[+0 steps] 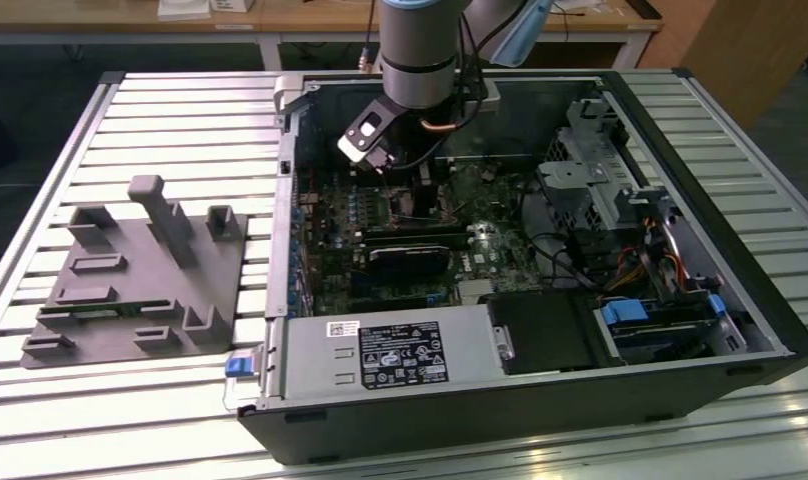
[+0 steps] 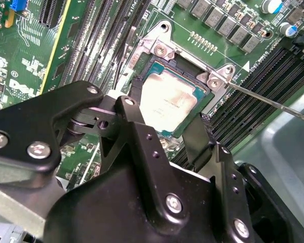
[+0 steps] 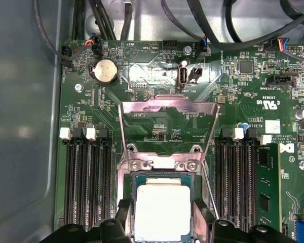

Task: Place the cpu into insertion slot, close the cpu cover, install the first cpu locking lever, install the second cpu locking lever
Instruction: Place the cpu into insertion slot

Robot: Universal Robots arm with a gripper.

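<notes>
Silver-grey square cpu (image 3: 162,212) in insertion slot (image 3: 162,163)

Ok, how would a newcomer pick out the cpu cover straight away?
In the open computer case, look at the green board. Beside the socketed cpu stands the cpu cover: the one silvery frame flipped open, board showing through its window.

A slatted metal table (image 1: 151,110) carries an open black computer case (image 1: 511,420) directly beneath the gripper (image 1: 407,180) and a grey moulded fixture (image 1: 137,290) well off to the exterior view's left of it.
</notes>
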